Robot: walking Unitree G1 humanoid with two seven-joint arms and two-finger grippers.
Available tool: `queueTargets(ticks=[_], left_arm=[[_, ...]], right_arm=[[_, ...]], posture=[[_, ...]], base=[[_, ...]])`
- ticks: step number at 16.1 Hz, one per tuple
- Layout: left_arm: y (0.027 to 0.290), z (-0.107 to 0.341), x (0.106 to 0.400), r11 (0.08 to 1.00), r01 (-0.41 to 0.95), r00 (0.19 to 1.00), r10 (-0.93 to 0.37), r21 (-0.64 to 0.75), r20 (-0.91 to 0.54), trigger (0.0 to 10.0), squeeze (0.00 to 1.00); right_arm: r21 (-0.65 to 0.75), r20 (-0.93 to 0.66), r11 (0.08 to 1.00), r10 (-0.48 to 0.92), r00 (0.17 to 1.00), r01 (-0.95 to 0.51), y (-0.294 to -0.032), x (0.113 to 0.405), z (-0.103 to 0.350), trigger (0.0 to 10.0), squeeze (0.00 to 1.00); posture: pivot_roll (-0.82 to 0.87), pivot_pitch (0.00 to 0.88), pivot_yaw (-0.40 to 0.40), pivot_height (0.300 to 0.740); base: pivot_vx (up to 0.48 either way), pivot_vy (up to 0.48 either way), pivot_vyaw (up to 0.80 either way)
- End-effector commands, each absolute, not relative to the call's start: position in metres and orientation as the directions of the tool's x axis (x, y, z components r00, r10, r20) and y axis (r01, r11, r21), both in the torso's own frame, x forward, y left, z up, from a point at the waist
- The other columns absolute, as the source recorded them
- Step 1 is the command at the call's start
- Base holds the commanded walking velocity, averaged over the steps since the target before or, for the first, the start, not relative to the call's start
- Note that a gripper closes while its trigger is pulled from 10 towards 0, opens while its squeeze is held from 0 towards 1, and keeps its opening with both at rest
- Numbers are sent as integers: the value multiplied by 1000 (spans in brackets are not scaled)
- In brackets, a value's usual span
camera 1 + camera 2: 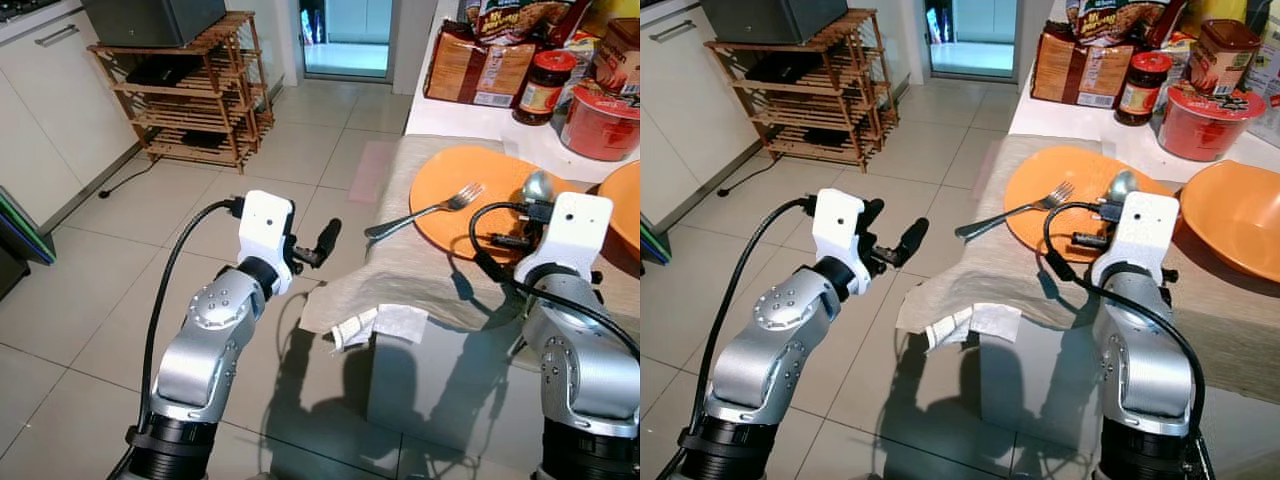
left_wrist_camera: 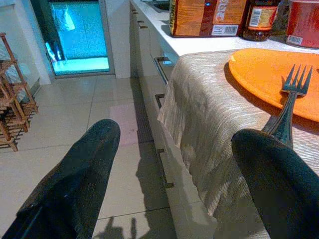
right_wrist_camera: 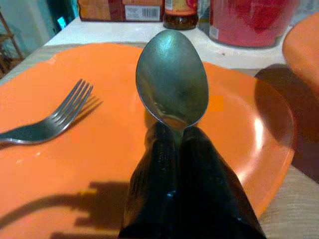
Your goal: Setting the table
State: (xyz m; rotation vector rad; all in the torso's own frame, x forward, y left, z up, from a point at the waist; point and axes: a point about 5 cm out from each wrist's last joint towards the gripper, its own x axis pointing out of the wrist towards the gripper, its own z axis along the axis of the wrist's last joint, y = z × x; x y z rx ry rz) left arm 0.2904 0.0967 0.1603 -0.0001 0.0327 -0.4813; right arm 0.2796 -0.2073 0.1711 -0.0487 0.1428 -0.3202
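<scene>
While I look through the head cameras, I see my right gripper (image 1: 1118, 205) raised over the orange plate (image 1: 470, 225) on the table (image 1: 440, 118), its jaws closed on a spoon (image 1: 538, 186) whose bowl points away from me. A fork (image 1: 424, 212) lies with its tines on the plate's near-left part and its handle out over the beige runner (image 1: 420, 265). An orange bowl (image 1: 1240, 220) sits just right of the plate, with a red tub (image 1: 1203, 122), a jar (image 1: 1142, 88) and a snack bag (image 1: 1080, 70) behind. A crumpled paper towel (image 1: 375, 325) hangs at the runner's front edge. My left gripper (image 1: 322, 245) hovers over the tiled floor (image 1: 100, 300), left of the table and apart from it. A wooden rack (image 1: 195, 95) stands further back.

From the left wrist, I see its jaws spread wide, holding nothing, with the fork and plate edge beyond the right fingertip in the distance.

From the right wrist, the two black fingers (image 3: 159, 184) pinch the spoon's neck, the bowl held above the plate's middle, the fork's tines to one side of it.
</scene>
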Motion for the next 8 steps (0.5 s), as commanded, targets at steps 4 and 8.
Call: queueTargets(ticks=[4,8], left_arm=[[97,163,291,891,454,891,-454,-3,-32,10000,0],[97,165,293,895,446,895,-446,6,-22,10000,0]], right_arm=[[-86,53,945,-311,949,314,-205,282,200,0,0],[-136,216,947,-258,942,290,-200,279,221,0,0]], posture=[[-50,54,81,740],[-52,56,79,740]], base=[[0,0,0],[0,0,0]])
